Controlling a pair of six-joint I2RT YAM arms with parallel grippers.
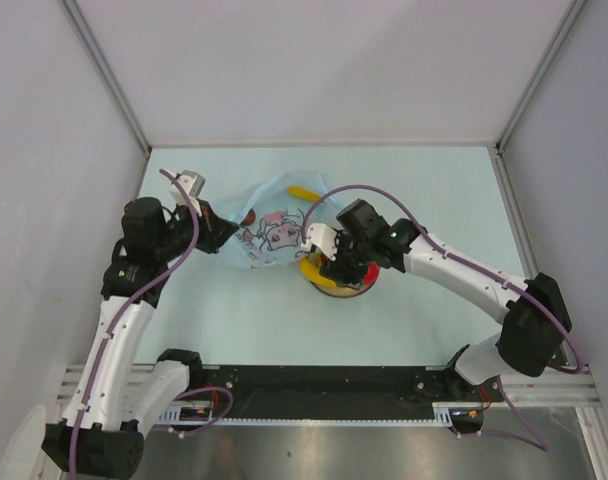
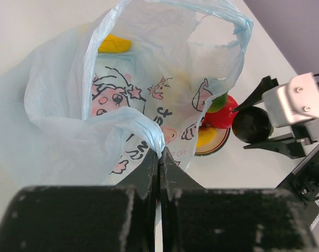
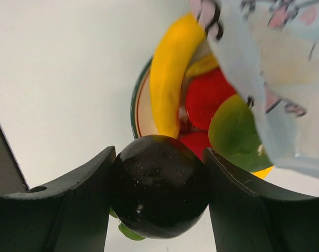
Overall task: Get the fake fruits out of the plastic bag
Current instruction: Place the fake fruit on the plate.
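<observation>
The light-blue plastic bag [image 1: 269, 228] with cartoon prints lies at mid table, its mouth open in the left wrist view [image 2: 128, 89]. My left gripper [image 1: 216, 232] is shut on the bag's rim [image 2: 160, 156]. My right gripper [image 1: 336, 262] is shut on a dark purple-black fruit [image 3: 159, 184], held just above the plate [image 3: 136, 105]; the fruit also shows in the left wrist view [image 2: 252, 125]. On the plate lie a yellow banana [image 3: 170, 73], a red fruit [image 3: 208, 97] and a green-red fruit [image 3: 235, 128]. A yellow piece [image 2: 115, 43] shows at the bag's far edge; I cannot tell whether it is inside.
The round plate [image 1: 329, 288] stands right next to the bag's right side, and the bag's edge [image 3: 264, 63] hangs over it. White walls enclose the table at the back and both sides. The arm bases and a black rail run along the near edge.
</observation>
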